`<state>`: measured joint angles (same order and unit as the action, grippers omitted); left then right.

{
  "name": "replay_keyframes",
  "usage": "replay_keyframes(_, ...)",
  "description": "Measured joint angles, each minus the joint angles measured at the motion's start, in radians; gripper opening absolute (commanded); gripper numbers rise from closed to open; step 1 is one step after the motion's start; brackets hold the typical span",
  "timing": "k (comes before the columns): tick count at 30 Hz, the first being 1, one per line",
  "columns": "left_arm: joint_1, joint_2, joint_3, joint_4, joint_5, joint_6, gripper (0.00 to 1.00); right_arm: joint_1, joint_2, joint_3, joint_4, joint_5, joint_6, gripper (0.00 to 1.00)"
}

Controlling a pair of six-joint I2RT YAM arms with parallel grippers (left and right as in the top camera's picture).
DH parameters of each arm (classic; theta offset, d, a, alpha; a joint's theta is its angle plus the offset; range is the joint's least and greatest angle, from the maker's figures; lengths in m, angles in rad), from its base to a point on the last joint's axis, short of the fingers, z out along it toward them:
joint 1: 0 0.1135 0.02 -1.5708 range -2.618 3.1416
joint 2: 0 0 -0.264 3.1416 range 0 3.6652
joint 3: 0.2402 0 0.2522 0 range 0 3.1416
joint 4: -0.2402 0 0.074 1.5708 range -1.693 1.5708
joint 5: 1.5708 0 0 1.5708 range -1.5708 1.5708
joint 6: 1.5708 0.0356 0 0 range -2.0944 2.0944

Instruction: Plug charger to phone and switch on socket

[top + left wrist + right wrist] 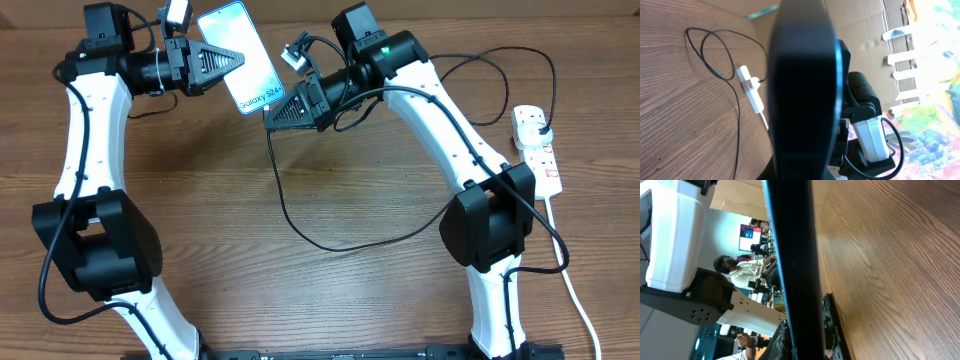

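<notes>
My left gripper (228, 57) is shut on the phone (240, 55) and holds it above the table at the back, lit screen up, with the "Galaxy S24" text toward the right arm. My right gripper (275, 113) is shut at the phone's lower edge, and the thin black charger (300, 228) trails down from its tip. The connector tip itself is hidden. The cable loops over the table to a white plug (537, 127) seated in the white socket (545, 165) at the right. In both wrist views the phone (802, 90) (792, 255) is a dark band down the middle, hiding the jaws.
The socket's thick white cord (575, 295) runs toward the front right. The left wrist view shows the socket (751, 90) and the charger loop (720, 55) on the wooden table (680, 115). Cardboard lines the table's back edge (860, 25).
</notes>
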<state>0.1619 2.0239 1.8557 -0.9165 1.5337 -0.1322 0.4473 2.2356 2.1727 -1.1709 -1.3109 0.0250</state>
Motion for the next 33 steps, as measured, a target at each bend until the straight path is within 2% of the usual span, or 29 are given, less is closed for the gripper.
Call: replay_keyframes(33,-0.018,0.000,0.000,0.004,0.000,0.000,0.04,-0.009,0.000,0.000,-0.088,-0.013,-0.068,0.04)
